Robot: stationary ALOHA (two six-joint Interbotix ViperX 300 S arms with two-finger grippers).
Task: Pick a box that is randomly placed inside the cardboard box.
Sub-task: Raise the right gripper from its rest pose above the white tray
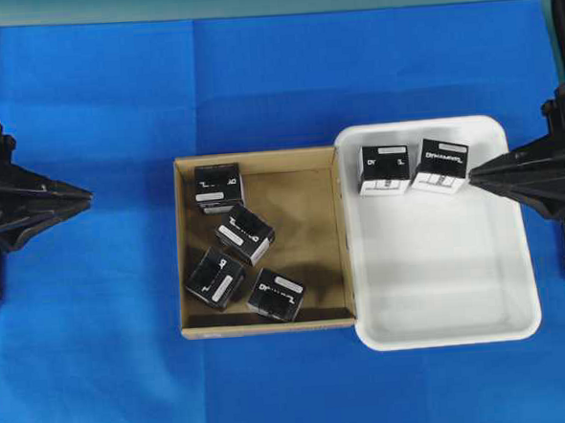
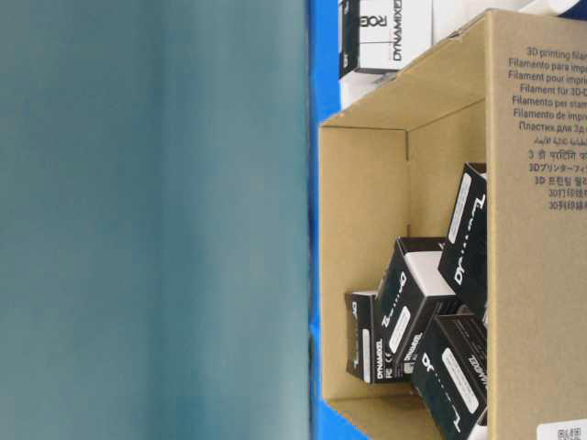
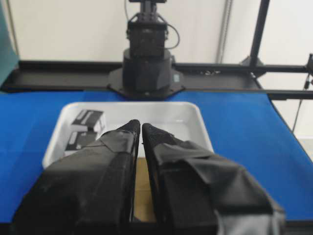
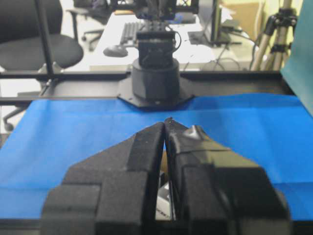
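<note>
Four black boxes lay inside the cardboard box [image 1: 318, 248], mostly in its left half: one box [image 1: 219, 186] near the far left corner, a second [image 1: 245, 234] tilted just below it, a third [image 1: 216, 278] near the left wall, and a fourth [image 1: 276, 294] against the near wall. The second and third seemed to touch at a corner, and in the table-level view the boxes leaned against each other, so a grasp on one would probably push its neighbour or lift it crooked. The low wall beside the outer boxes left little room for a finger, and this could catch the cardboard and drag the whole carton over the blue cloth [image 1: 101, 376]. The white tray [image 1: 443, 331] touched the right wall of the carton and held two more boxes [image 1: 412, 168] at its far edge; taking one of these by mistake would be a wrong pick. The left gripper [image 1: 88, 196] rested at the left edge of the cloth and the right gripper [image 1: 472, 172] at the tray's far right corner, both with fingers pressed together, so they had to spread before any descent.
</note>
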